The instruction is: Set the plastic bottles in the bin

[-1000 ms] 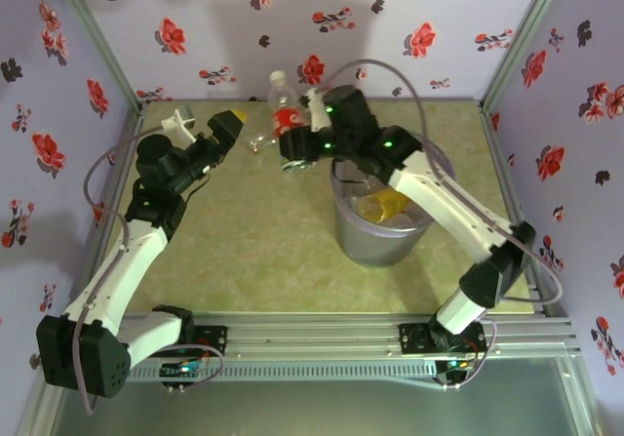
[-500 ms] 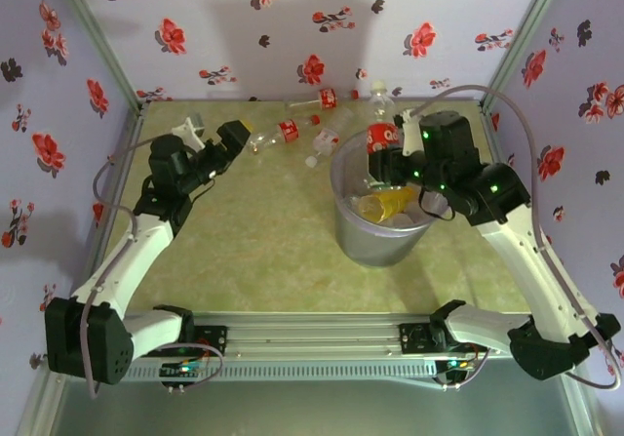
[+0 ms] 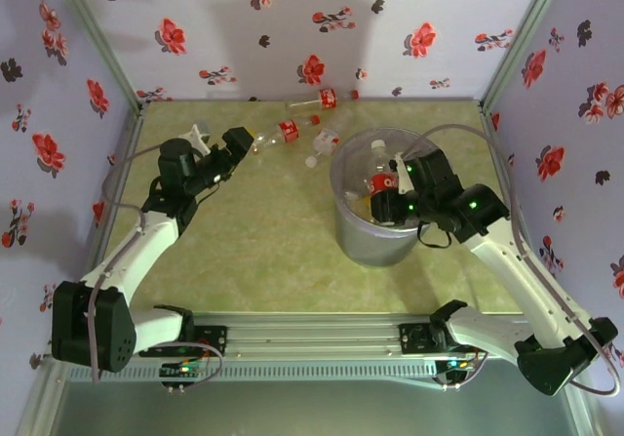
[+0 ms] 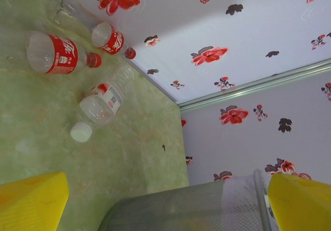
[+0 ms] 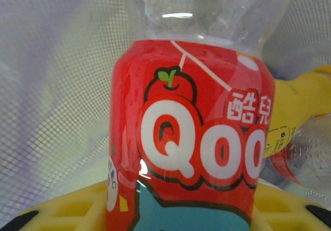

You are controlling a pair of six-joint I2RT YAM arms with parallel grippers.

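- Right hand (image 3: pixel 387 197) is clenched on the Qoo bottle (image 3: pixel 382 182), inside the mouth of the bin (image 3: pixel 375 246).
- Left hand (image 3: pixel 237 143) is released, its yellow fingers (image 4: pixel 32 197) spread wide with nothing between them, well above the counter (image 3: pixel 253 231) near the back wall.
- From overhead both arms, the round bin and the loose bottles can be placed against each other. The held bottle's label is too small to read there.
- Seen from the right wrist, that label reads "Qoo" in white letters edged red, with a small apple drawn above and Chinese characters to the right. The bottle's clear, ribbed shoulder rises above the label.
- Behind it, the same view shows the bin wall as translucent grey with a fine mesh pattern, and a yellow bottle (image 5: pixel 300 107) lies just beside the held one.
- Looking from the left wrist, three bottles lie on their sides on the counter: a red-labelled bottle (image 4: pixel 57 52) with a red cap, a white-capped bottle (image 4: pixel 101 104) of crinkled clear plastic, and a third bottle (image 4: pixel 108 37) against the wall. Their print is too small to read.
- Green marbled counter, glossy wallpaper (image 3: pixel 409 7) with red and dark flowers.
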